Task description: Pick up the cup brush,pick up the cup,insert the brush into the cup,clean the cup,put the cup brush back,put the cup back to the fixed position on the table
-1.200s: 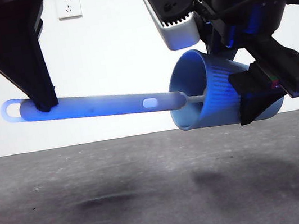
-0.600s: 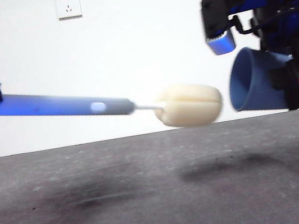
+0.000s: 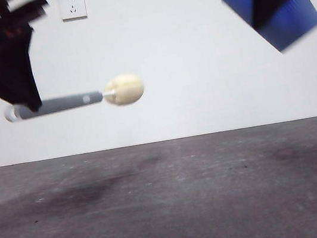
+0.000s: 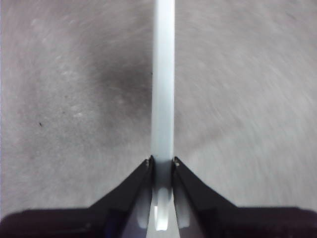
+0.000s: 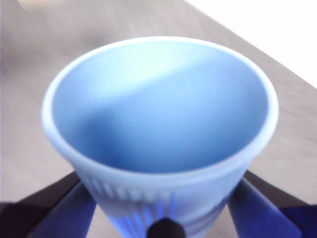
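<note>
The cup brush (image 3: 77, 100) hangs level above the table (image 3: 171, 201), at the left. The cup (image 3: 276, 6) is high at the right, well apart from it.

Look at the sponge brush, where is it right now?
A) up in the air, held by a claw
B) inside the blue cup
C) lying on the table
A: the left claw is shut on the cup brush, holding it above the table, apart from the cup held by the right claw.
</note>
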Controlling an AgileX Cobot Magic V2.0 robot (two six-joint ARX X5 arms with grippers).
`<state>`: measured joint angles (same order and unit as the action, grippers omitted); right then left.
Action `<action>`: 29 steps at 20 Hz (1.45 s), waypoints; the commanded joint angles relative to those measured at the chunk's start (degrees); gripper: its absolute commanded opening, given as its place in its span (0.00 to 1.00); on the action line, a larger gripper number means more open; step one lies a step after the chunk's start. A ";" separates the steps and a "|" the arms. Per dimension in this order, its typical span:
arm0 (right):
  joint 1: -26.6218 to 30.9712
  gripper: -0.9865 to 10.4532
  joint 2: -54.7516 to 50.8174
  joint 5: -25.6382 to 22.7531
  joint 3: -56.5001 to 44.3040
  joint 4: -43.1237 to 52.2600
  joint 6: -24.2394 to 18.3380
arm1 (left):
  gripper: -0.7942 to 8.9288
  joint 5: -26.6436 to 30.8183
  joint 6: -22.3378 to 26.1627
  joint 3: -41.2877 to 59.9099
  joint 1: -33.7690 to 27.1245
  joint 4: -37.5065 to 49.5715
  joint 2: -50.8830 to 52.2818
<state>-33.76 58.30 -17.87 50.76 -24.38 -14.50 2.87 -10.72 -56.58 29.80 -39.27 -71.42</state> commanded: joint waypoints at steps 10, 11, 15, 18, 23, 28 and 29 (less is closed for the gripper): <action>-0.09 0.07 -3.45 10.49 0.20 3.08 16.57 | 0.07 0.20 -16.85 0.52 4.50 17.42 -21.68; -0.09 0.07 -3.45 10.49 0.20 2.91 16.57 | 0.07 1.68 -17.44 0.52 5.42 17.81 -22.99; -0.09 0.07 -3.45 10.49 0.20 2.34 16.57 | 0.07 5.09 -19.63 0.52 7.43 19.10 -25.46; -0.11 0.07 -3.43 10.49 0.20 2.29 16.63 | 0.07 6.14 -22.91 0.52 7.72 19.69 -26.34; -0.09 0.07 -2.51 11.15 0.17 2.08 16.63 | 0.33 5.88 -24.06 0.52 7.72 21.07 -26.34; -0.09 0.07 2.19 12.17 -0.13 4.24 17.25 | 0.45 2.91 -23.63 0.50 7.72 20.06 -26.32; -0.09 0.07 3.30 12.20 -0.13 5.51 17.25 | 0.45 2.91 -23.58 0.50 7.72 19.43 -26.32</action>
<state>-33.76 61.45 -5.89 50.78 -19.73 2.04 5.82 -34.13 -56.55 37.47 -19.75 -97.27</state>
